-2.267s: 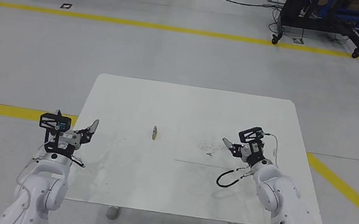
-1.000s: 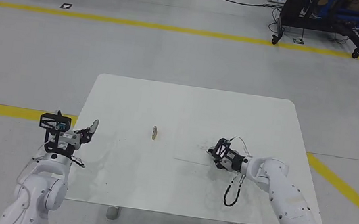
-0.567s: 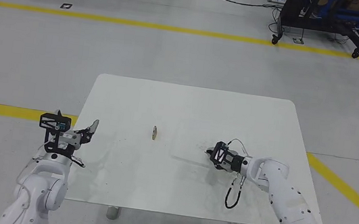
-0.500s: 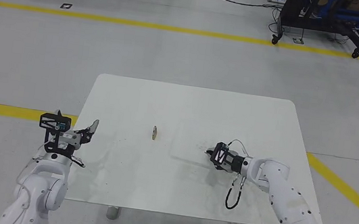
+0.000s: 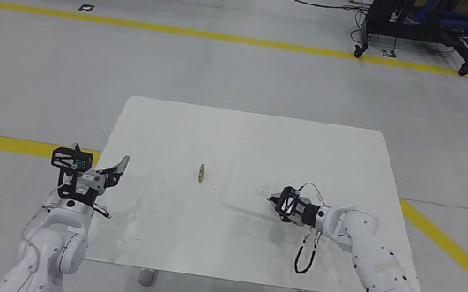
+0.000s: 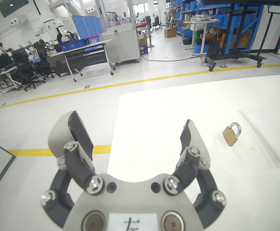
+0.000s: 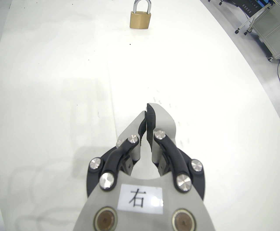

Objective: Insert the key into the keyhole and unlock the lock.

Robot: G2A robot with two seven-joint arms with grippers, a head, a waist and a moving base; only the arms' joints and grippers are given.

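Observation:
A brass padlock (image 5: 201, 174) with a silver shackle lies on the white table (image 5: 244, 134), near its middle; it also shows as the padlock (image 6: 231, 135) and the padlock (image 7: 140, 19). My right gripper (image 5: 281, 202) sits low on the table to the right of the padlock, pointing at it. In the right wrist view the right gripper (image 7: 146, 109) is shut, with a thin dark sliver of the key (image 7: 146, 107) at the tips and the rest hidden between the pads. My left gripper (image 5: 117, 171) hovers at the table's left edge, and in the left wrist view the left gripper (image 6: 131, 122) is open with nothing in it.
A faint straight seam line (image 5: 248, 209) crosses the tabletop between padlock and right gripper. The right arm's black cable (image 5: 302, 255) loops over the table's front right part. Yellow floor lines (image 5: 230, 37) run behind and beside the table.
My right arm swung in from the table's right side to where the small key lay, dropped to the surface and shut there. The left arm and the padlock stayed put.

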